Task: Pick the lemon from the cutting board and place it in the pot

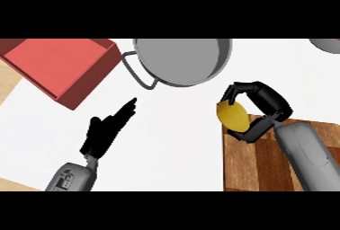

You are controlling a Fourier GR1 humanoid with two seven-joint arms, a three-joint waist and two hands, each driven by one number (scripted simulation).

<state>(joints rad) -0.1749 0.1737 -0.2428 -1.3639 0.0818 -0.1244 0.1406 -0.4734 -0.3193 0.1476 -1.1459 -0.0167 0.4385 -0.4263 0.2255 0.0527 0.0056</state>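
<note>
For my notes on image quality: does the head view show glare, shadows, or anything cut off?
Head view: even light, no glare on the pot; no clear cast shadows on the white counter; right hand partly hides the lemon; a grey object is cut off top right.

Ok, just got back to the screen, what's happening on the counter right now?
The right robot hand is curled round the lemon, holding it at the upper left corner of the wooden cutting board. The grey pot sits up and to the left of it, with nothing visible inside yet. The left robot hand is open over the white counter, holding nothing. A red box stands left of the pot.
</note>
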